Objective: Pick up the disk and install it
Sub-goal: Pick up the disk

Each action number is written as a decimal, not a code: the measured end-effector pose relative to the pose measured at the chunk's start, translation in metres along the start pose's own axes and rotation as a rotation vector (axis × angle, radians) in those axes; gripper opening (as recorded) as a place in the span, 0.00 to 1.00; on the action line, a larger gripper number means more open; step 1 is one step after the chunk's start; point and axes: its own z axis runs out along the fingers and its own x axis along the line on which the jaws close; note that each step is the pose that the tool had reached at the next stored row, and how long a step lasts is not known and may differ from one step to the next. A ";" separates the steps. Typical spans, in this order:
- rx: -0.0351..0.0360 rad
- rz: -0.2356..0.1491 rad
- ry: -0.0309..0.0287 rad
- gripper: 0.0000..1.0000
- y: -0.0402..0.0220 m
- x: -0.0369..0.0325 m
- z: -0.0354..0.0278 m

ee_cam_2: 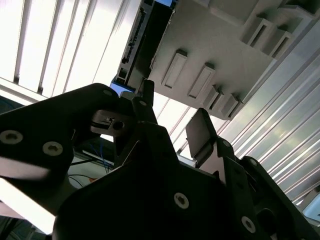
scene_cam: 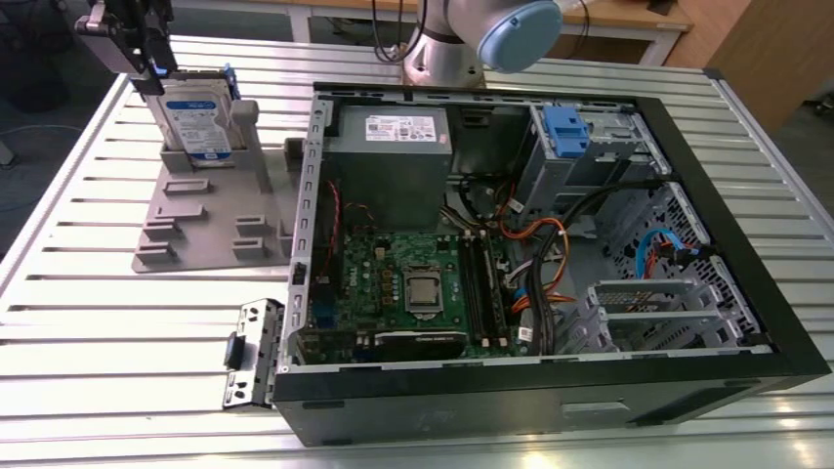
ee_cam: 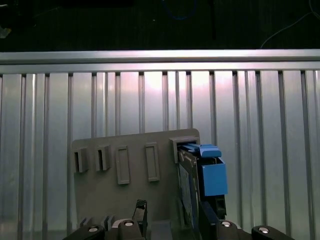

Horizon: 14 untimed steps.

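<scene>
— Disk (scene_cam: 195, 117) location?
— It stood upright in the grey stand (scene_cam: 209, 225) on the table (scene_cam: 78, 322), just below the gripper (ee_cam_2: 172, 102).
— And the fingers (ee_cam_2: 202, 130)?
— The 2 were spread apart, pinching nothing.

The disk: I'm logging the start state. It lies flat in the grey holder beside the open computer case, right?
Not quite. The disk stands upright on its edge in the grey holder, not flat; the exterior view shows this. The holder does sit beside the open computer case, on the exterior view's left.
</scene>
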 end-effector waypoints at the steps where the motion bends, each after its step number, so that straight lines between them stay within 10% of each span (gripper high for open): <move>1: 0.0000 0.000 0.0000 0.53 0.0000 0.0000 0.0000; 14: 0.0000 0.001 0.0000 0.53 0.0004 -0.0071 0.0015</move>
